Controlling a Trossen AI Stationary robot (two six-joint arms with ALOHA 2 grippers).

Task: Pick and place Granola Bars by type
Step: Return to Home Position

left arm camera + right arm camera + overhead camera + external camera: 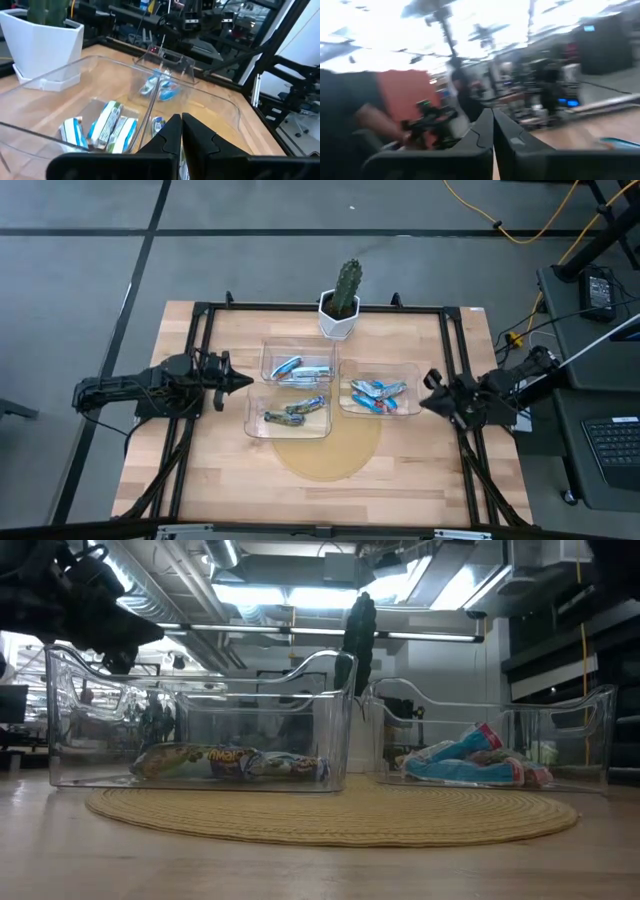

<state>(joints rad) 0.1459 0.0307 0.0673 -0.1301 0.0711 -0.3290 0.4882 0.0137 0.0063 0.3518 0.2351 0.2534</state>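
Three clear bins stand mid-table, two of them partly on a round woven mat. Silver-blue granola bars lie in the far left bin, brownish-green ones in the near left bin, and bright blue ones in the right bin. My left gripper is shut and hovers level just left of the left bins, pointing at them. In its wrist view the shut fingertips stand to the right of the silver-blue bars. My right gripper is also shut, with nothing in it, just right of the right bin.
A cactus in a white pot stands behind the bins at the far edge. Black frame rails run along the table's left, right and far sides. Bare wood lies at the near edge in front of the mat.
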